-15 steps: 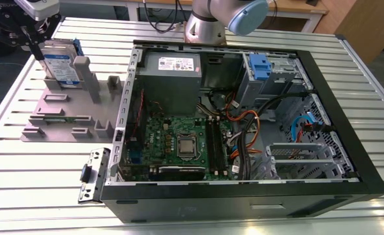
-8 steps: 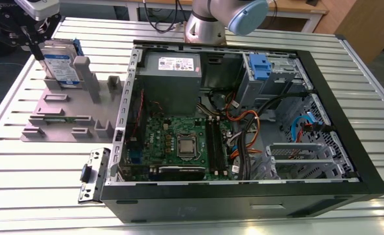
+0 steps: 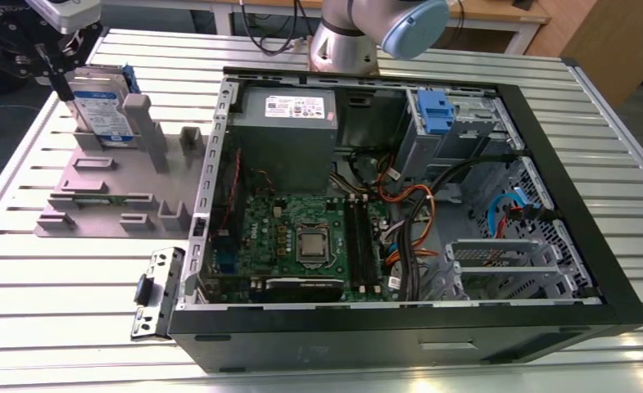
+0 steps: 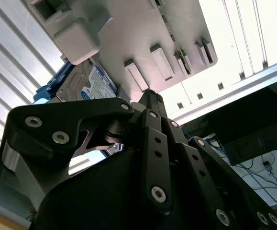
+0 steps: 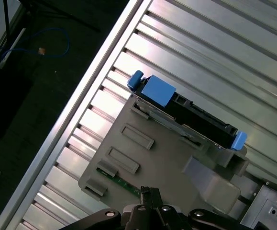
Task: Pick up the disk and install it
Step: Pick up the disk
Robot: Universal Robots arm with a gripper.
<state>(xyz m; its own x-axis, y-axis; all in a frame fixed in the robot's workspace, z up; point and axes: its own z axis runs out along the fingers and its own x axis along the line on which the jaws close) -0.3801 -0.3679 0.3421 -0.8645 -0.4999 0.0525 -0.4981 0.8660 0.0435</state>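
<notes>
Slatted metal surface (image 3: 59, 344) carries an open black computer case (image 3: 409, 336), lying on its side with the motherboard (image 3: 299, 233) and cables exposed. A grey power-supply box (image 3: 288, 135) sits in the case's far corner, with a blue latch (image 3: 436, 110) on a grey cage beside it. The arm base (image 3: 343, 41) stands behind the case. A grey plastic holder (image 3: 102, 192) lies on the surface at the exterior view's left of the case. The disk (image 3: 105, 110) stands upright on edge in a slot at the holder's far end, still outside the case, with its blue bracket wrapping its edges. Its label shows in the second wrist view (image 4: 97, 86) and its dark top edge in the first wrist view (image 5: 200, 120). The gripper (image 3: 65, 92) hangs just beside the disk's upper corner, on the exterior view's left. Its fingers are pressed together on nothing, tips meeting in both wrist views (image 4: 150, 92) (image 5: 145, 190); contact with the disk cannot be told. A small loose metal bracket (image 3: 155, 291) lies by the case's near corner.
</notes>
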